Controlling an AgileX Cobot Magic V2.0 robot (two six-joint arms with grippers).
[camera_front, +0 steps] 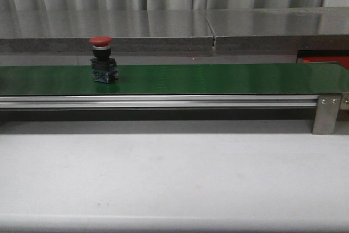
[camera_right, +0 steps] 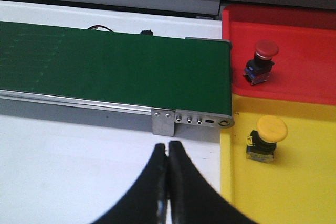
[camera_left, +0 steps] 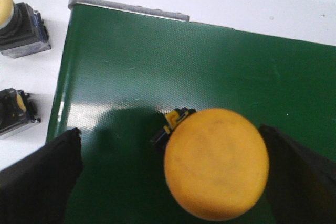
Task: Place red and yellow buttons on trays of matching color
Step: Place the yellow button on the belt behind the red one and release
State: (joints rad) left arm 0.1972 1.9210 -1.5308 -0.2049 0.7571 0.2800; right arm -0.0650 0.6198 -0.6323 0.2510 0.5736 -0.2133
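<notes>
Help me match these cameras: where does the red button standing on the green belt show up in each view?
Front view: the red button stands upright on the left part of the green belt.
Left wrist view: not in it.
Right wrist view: not in it; a second red button sits on the red tray.
Shared landmark: the green belt, seen in all three.

Matte black curved fingers (camera_right: 181, 192), both arms.

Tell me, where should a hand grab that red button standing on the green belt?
Probably from above, pinching the dark body just under the domed cap. The red button stands upright on the green belt, and its cap overhangs the narrower body, which should stop it slipping out.
</notes>
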